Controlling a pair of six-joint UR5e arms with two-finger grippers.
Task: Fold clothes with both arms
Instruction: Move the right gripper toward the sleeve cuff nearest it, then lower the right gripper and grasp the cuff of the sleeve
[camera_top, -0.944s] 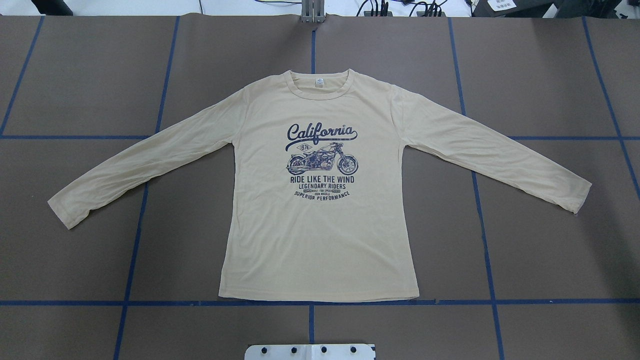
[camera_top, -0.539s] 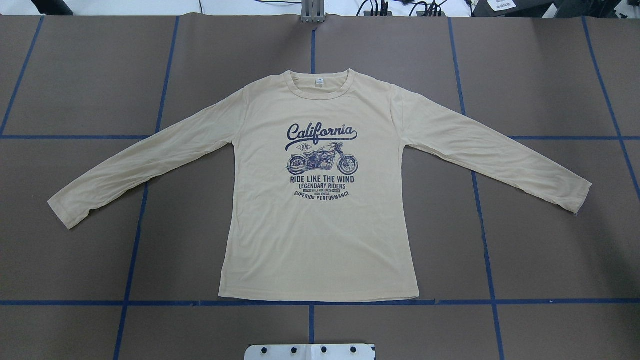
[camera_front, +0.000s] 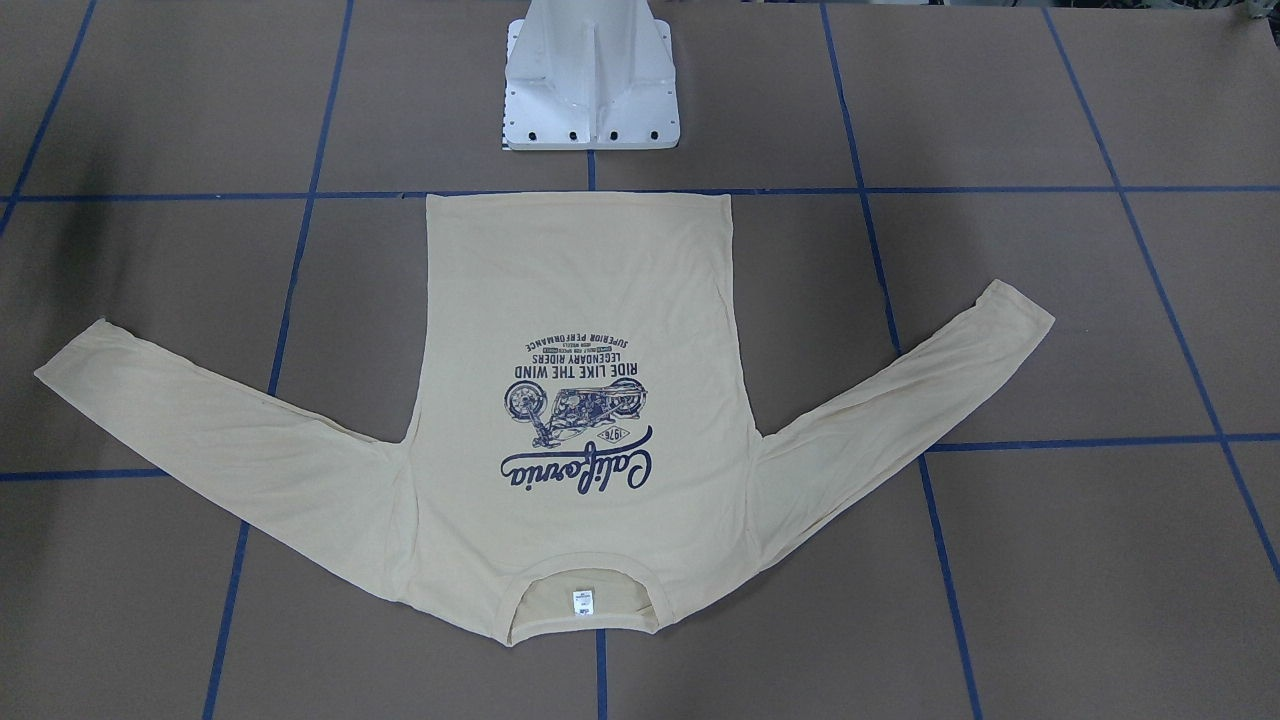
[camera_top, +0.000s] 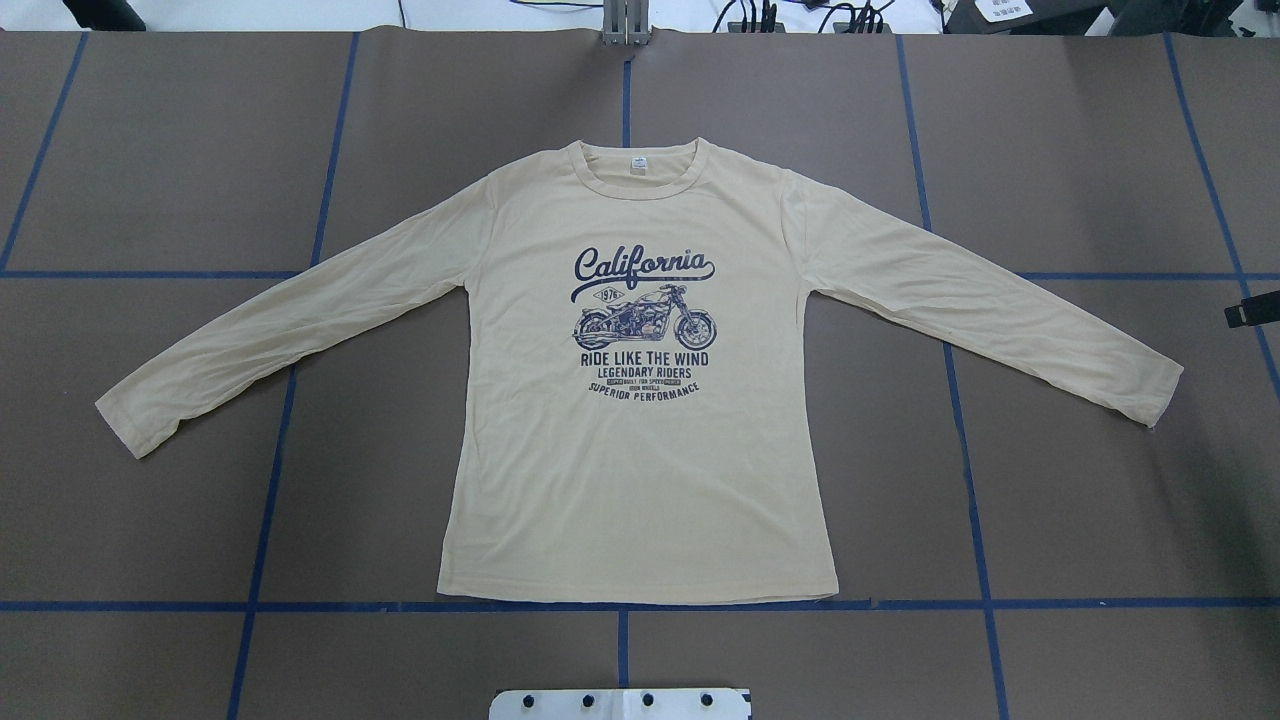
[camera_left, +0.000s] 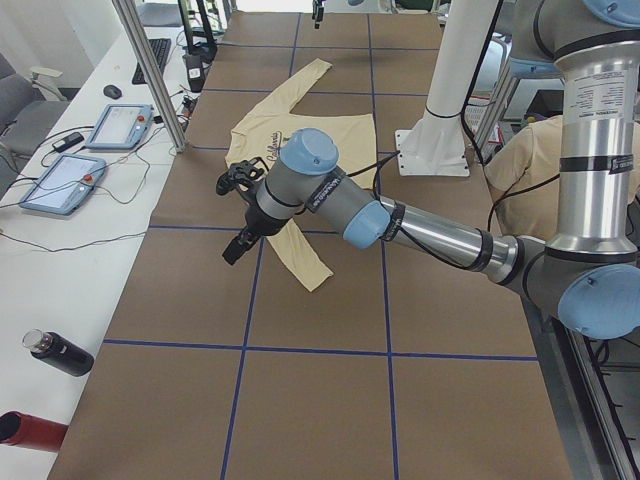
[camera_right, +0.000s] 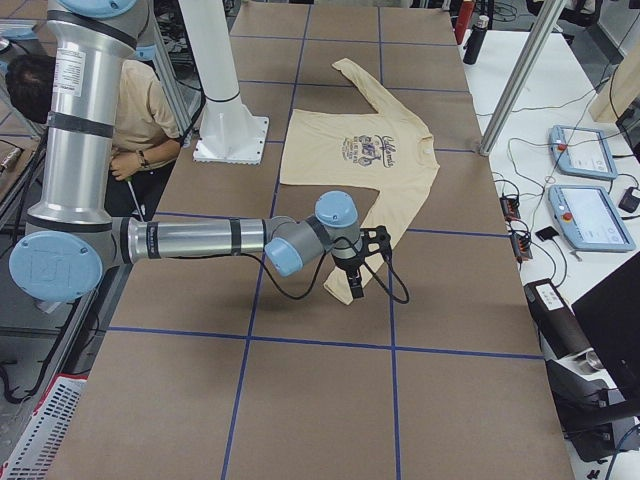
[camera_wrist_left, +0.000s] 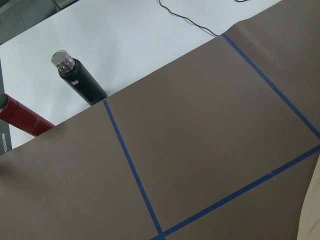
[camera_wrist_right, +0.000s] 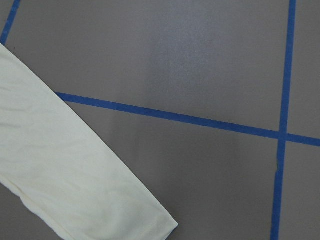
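- Shirt status: the long-sleeved T-shirt (camera_top: 640, 450) lies flat and print-up in the middle of the overhead frame on the brown, blue-taped surface (camera_top: 150, 150). Collar is toward the top, hem toward the bottom near the white pedestal base (camera_top: 620, 703), and both sleeves are fanned out and down. No fold in it yet.
- What's new: a small black bit of the right arm (camera_right: 200, 240) now pokes in at the right edge of the overhead frame, a little above that sleeve's cuff (camera_top: 1160, 390). Half a second ago that edge was bare. The shirt itself hasn't budged.
- In the right side view, that arm's tip hangs over the cuff end of the near sleeve. Its wrist cam has the cuff in the lower left corner, with nothing touching it.
- The left arm (camera_left: 400, 225) reaches out the same way in the left side view, with its tip near the other cuff. Its wrist cam sees mostly bare surface, a sliver of fabric at the right edge, and a black bottle (camera_wrist_left: 80, 82) and a red bottle (camera_wrist_left: 20, 120) at upper left.
- Jaws: I can't tell on either arm whether they're open or closed. No fabric is lifted, so I'd guess nothing is gripped.
- My read is that this is the approach, with the right arm heading for a cuff, the left holding still, and the sleeves probably going in first. The fabric is thin, so a pinch could easily drag it.
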